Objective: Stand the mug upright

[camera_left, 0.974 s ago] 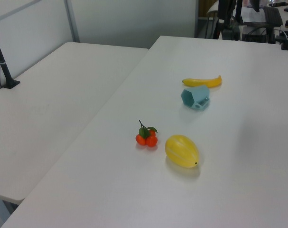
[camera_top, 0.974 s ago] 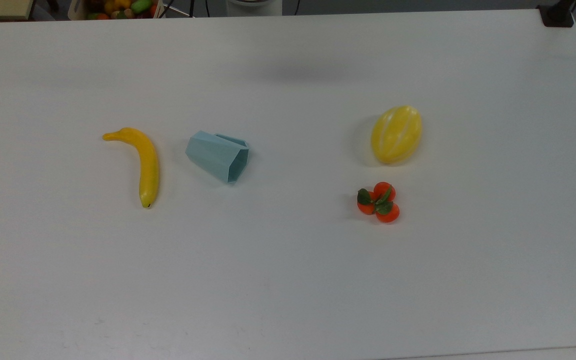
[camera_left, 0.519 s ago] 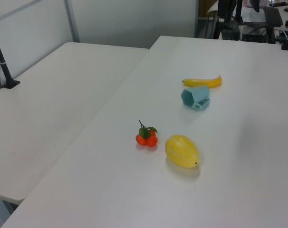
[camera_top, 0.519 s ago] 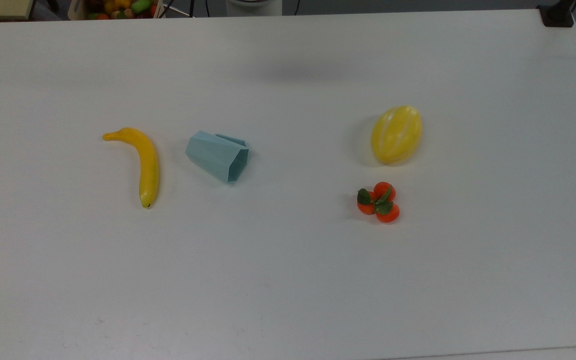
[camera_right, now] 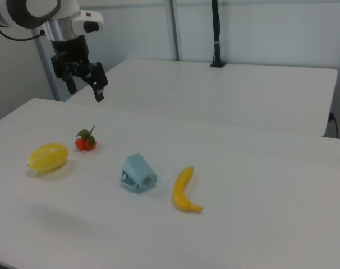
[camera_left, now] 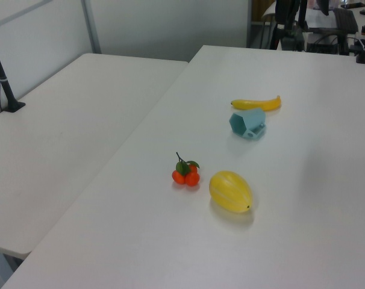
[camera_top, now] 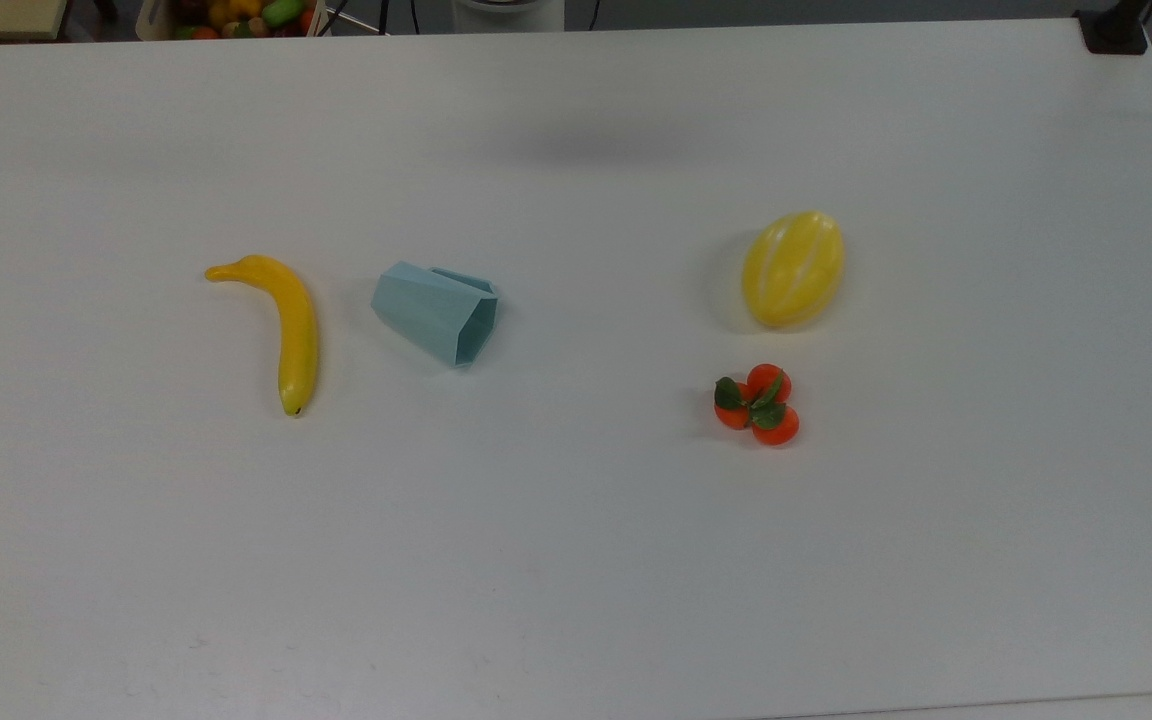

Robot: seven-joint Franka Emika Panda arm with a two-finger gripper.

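Four items are sitting on the white table [camera_top: 576, 560]. Going left to right in the top view: banana [camera_top: 281, 325], then the mug [camera_top: 436, 312] just beside it but not touching, then a wide gap, then the yellow melon [camera_top: 793, 268] with the tomato cluster [camera_top: 758, 404] near it.

Mug is lying on its side, open hexagonal mouth facing the top view's right, tapered base pointing at the banana. Handle is probably sitting on the far side, hard to confirm from here.

Gripper [camera_right: 85, 84] is hanging in the air well apart from the mug, over the right view's left, above the tomato end. Fingers are spread apart, holding nothing.

Handling guess: mug is looking light, rigid, smooth-faced, so it's likely sliding or rolling on its facets if nudged. I'd be pinching the rim wall at the mouth, one finger inside, and tipping it up over the base.

Room is looking fine: open table right of the mug, edges far off. Banana is the one close neighbour to avoid.
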